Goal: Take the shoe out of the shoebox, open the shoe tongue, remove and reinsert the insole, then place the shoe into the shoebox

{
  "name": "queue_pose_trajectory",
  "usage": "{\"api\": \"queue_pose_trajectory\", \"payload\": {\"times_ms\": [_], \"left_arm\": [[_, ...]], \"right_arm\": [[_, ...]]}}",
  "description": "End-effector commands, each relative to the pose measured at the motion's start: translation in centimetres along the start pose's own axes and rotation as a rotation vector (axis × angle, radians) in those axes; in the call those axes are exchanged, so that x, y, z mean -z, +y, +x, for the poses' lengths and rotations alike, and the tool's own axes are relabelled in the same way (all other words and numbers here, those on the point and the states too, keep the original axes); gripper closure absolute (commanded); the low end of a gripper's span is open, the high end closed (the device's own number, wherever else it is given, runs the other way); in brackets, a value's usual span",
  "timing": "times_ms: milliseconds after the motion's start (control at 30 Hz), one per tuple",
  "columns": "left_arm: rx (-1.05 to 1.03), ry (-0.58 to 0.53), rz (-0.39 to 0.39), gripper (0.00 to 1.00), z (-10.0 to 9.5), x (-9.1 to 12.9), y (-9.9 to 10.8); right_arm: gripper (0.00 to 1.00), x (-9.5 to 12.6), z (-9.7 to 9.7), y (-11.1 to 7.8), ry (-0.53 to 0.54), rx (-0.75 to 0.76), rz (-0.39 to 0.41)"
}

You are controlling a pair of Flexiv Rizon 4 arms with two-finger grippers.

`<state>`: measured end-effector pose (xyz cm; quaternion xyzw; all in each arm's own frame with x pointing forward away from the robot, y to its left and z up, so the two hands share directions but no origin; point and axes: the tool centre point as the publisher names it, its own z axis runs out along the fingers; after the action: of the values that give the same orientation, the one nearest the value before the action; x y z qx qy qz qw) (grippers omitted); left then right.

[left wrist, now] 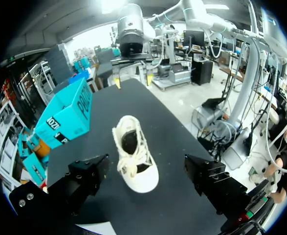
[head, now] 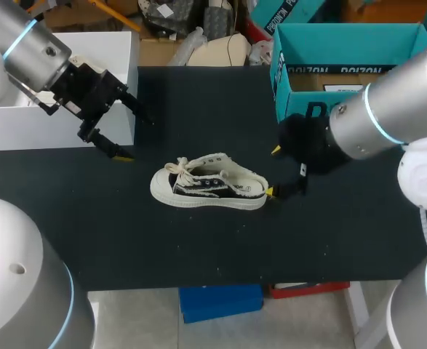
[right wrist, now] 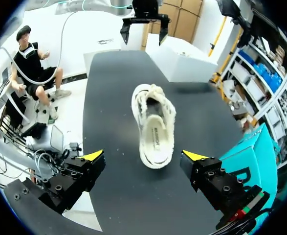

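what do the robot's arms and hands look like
The left arm and right arm are smooth silver-grey tubes with thin light-blue rings at the joints. The left hand and right hand are black and two-fingered, with yellow tips.

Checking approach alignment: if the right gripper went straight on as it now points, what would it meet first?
The shoe, heel end first, probably; it lies just ahead of the open right gripper.
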<state>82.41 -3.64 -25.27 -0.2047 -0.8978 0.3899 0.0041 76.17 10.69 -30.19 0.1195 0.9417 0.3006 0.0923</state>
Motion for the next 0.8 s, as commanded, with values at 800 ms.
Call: {"api": "queue_pose_trajectory", "payload": {"times_ms": [800], "left_arm": [[-0.002, -0.002, -0.001, 0.00, 0.0, -0.2, 0.1]], "right_arm": [[0.00, -5.8, -4.3, -2.6, -0.019, -0.011, -0.322]]}}
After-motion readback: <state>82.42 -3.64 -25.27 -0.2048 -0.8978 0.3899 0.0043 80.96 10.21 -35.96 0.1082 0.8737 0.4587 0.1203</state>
